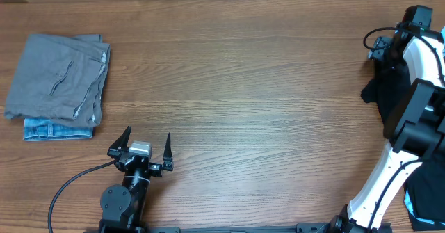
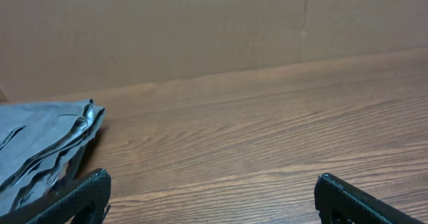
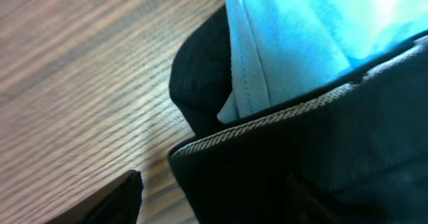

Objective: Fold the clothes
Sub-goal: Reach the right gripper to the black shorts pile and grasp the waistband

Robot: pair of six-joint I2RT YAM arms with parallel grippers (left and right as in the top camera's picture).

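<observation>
Grey piece [image 1: 59,76] sits folded on the denim [image 1: 52,130] at the table's [image 1: 243,87] far-left corner; black piece [image 3: 334,164] and blue tee [image 3: 307,30] aren't done yet. My left gripper [image 1: 147,144] is wide open; right gripper [image 1: 379,52], part open.

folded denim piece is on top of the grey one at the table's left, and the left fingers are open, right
No: the overhead view shows the grey piece on top and the denim piece underneath, only its edge showing. The rest holds: they lie at the left of the table, and the left fingers are open.
</observation>
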